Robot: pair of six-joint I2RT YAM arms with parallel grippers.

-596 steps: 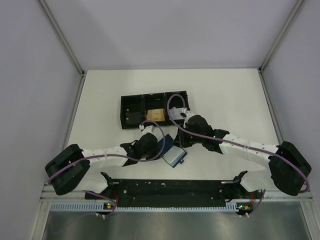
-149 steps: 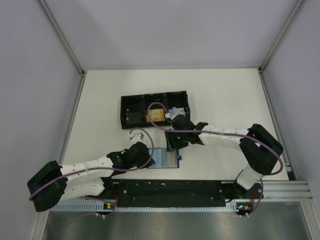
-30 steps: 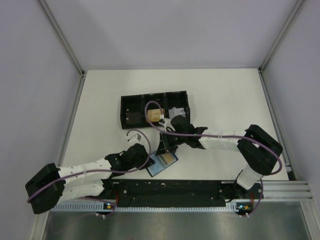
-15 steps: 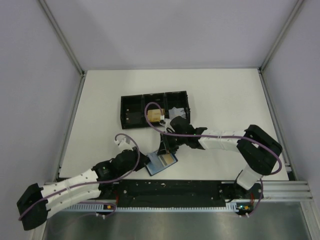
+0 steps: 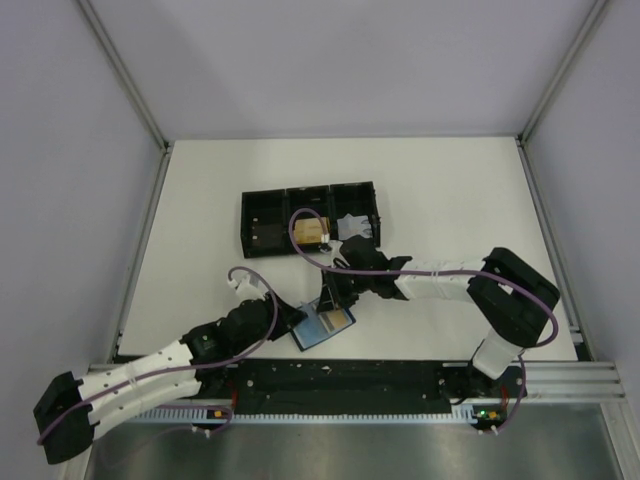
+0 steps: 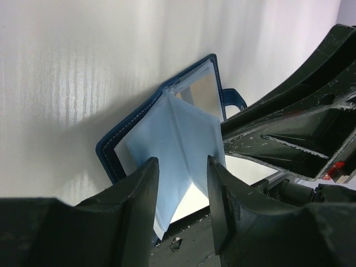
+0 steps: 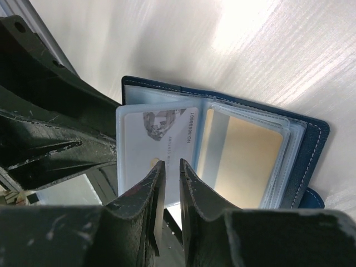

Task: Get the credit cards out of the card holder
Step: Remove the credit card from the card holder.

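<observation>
The dark-blue card holder [image 5: 318,328] lies open near the front rail, its clear sleeves fanned up. In the right wrist view a white printed card [image 7: 161,133] and an orange-tan card [image 7: 247,161] sit in sleeves of the holder [image 7: 311,139]. My right gripper [image 5: 332,300] points down; its jaws [image 7: 168,165] are almost shut with a thin gap, tips over the white card's sleeve, nothing visibly pinched. My left gripper [image 5: 290,318] is open at the holder's left edge, and a pale blue sleeve [image 6: 183,133] rises between its fingers [image 6: 181,172].
A black three-compartment tray [image 5: 262,215] stands behind the holder; its middle compartment holds a tan card [image 5: 310,232] and its right one something white [image 5: 352,224]. The black front rail [image 5: 350,375] runs just in front of the holder's near edge.
My left arm has swung back toward the near left while its gripper stays at the holder's edge. The holder and my right gripper have barely moved over the last second.
</observation>
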